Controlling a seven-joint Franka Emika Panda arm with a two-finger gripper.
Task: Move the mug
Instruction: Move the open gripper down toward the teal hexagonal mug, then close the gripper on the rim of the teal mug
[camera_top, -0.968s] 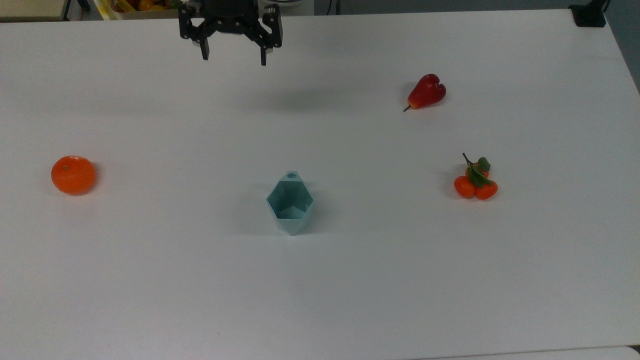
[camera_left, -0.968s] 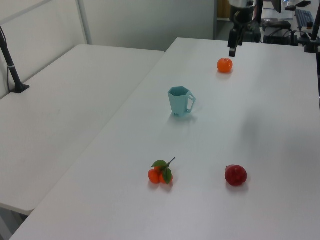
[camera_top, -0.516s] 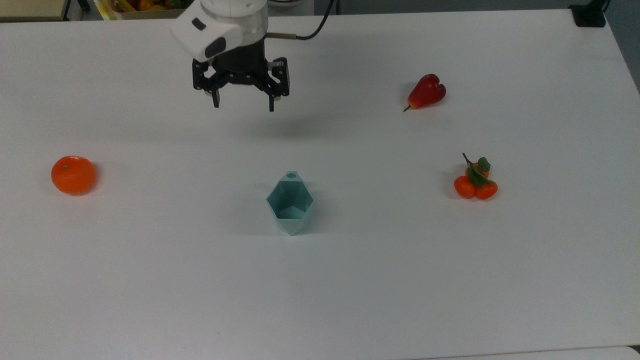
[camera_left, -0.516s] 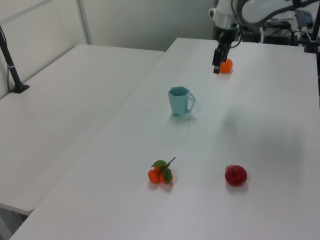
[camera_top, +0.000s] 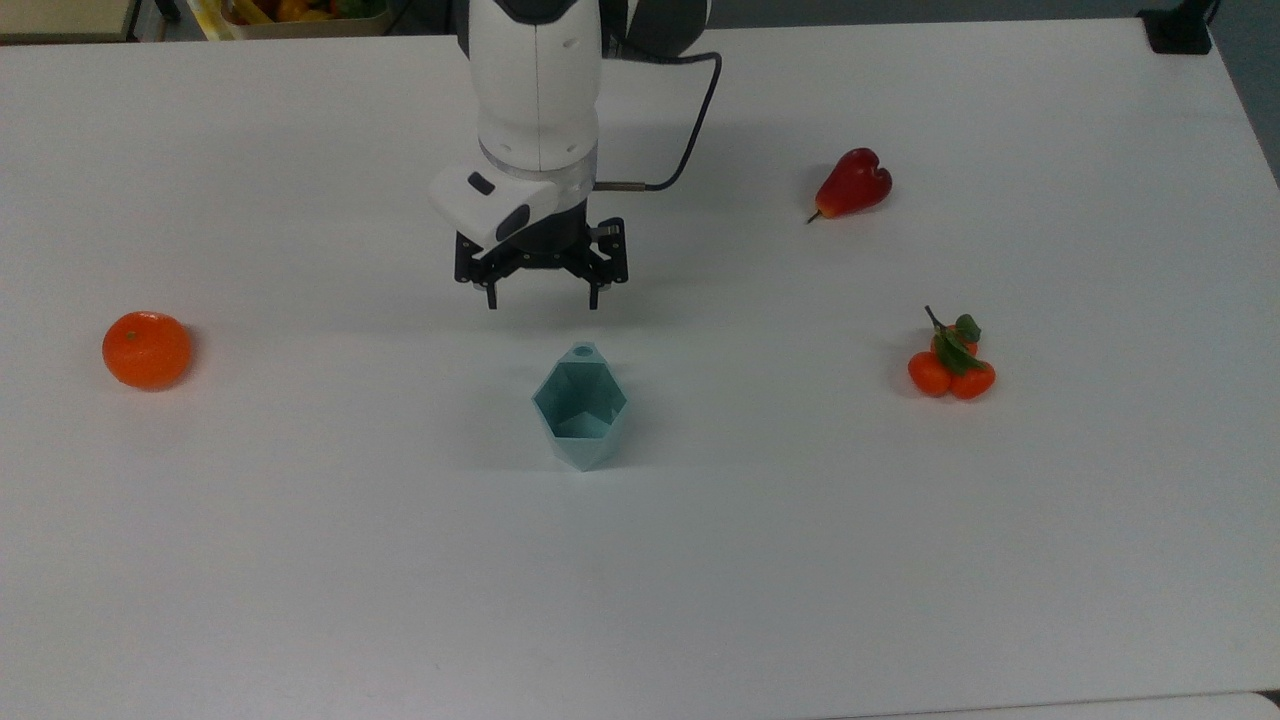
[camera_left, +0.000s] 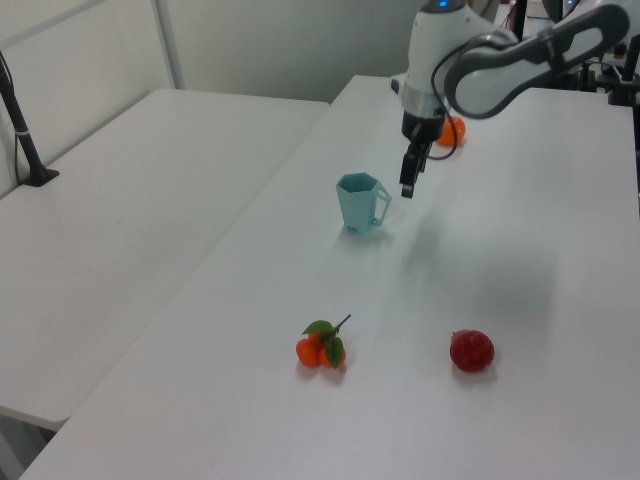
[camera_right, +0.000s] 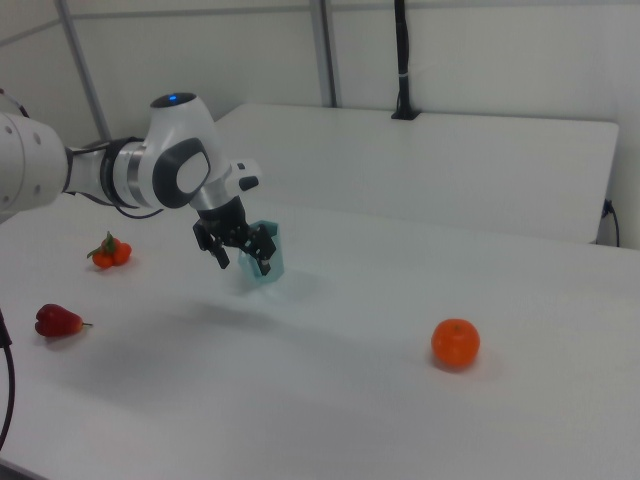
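Near the middle of the white table (camera_top: 300, 560) stands the pale teal mug (camera_top: 580, 408), upright, its holed tab toward twelve o'clock in the top view. Just beyond the tab, at about eleven o'clock from the mug, the gripper (camera_top: 541, 300) hangs above the table with jaws apart, clear of the rim. An orange (camera_top: 146, 349) lies at nine o'clock, a tangerine cluster (camera_top: 950, 366) at three, and a red pear (camera_top: 853, 184) at two.

The mug (camera_top: 580, 412), pale teal and faceted with a hexagonal rim, stands upright mid-table, opening upward.
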